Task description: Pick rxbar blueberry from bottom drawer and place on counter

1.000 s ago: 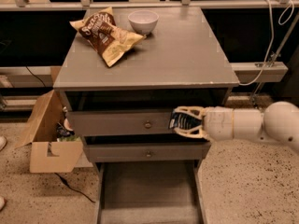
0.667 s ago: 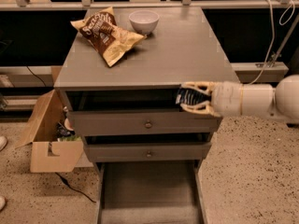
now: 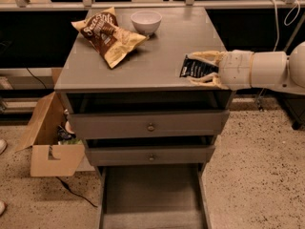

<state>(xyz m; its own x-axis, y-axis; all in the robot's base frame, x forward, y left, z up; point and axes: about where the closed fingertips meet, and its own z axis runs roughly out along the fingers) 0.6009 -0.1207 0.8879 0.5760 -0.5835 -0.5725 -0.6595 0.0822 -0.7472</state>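
The gripper [image 3: 191,68] reaches in from the right, its two pale fingers clamped on the rxbar blueberry [image 3: 197,67], one along each long edge. A second ago it held the bar lower, in front of the top drawer [image 3: 147,124]; now both are raised over the right edge of the counter [image 3: 157,61]. The wrapper's pale print is too small to read. Well to the gripper's left lies a brown-and-yellow chip bag [image 3: 108,34] whose script seems to read "Sea Salt", with a white bowl [image 3: 146,21] beside it. Far below the gripper, the bottom drawer [image 3: 151,194] stands pulled out
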